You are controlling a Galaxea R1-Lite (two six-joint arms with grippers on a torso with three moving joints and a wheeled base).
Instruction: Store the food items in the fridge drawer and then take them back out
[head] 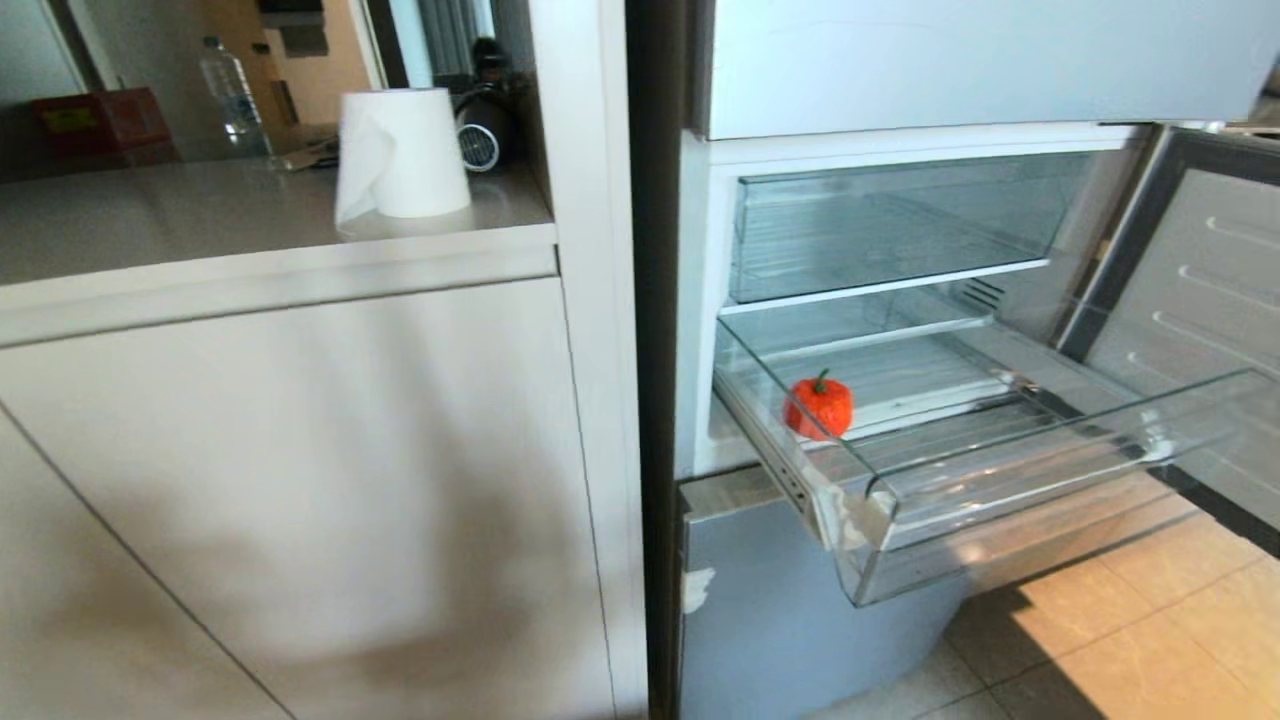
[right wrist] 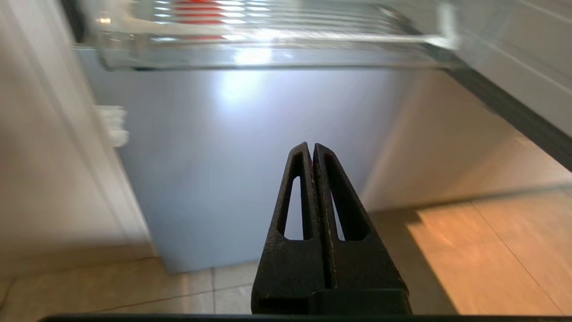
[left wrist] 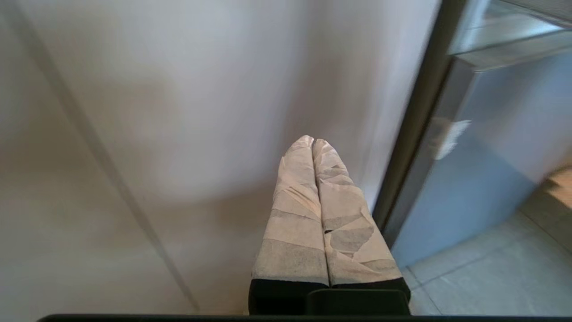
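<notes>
A red-orange pepper-like food item (head: 819, 407) with a short green stem sits on the ribbed floor of the fridge drawer (head: 1050, 470), near its left wall. The clear drawer is pulled out, with a white tape scrap on the grey door below it. From below, the right wrist view shows the drawer (right wrist: 268, 49) with a red blur of the food item (right wrist: 196, 9) through the plastic. My right gripper (right wrist: 311, 147) is shut and empty, low in front of the fridge's lower door. My left gripper (left wrist: 313, 142), wrapped in tape, is shut and empty, facing the white cabinet. Neither arm appears in the head view.
The fridge door (head: 1190, 300) stands open at the right. An upper clear drawer (head: 890, 225) sits closed above. Left of the fridge is a white cabinet (head: 300, 480); its counter holds a paper towel roll (head: 400, 155) and a water bottle (head: 230, 95). Tiled floor (head: 1130, 630) lies below.
</notes>
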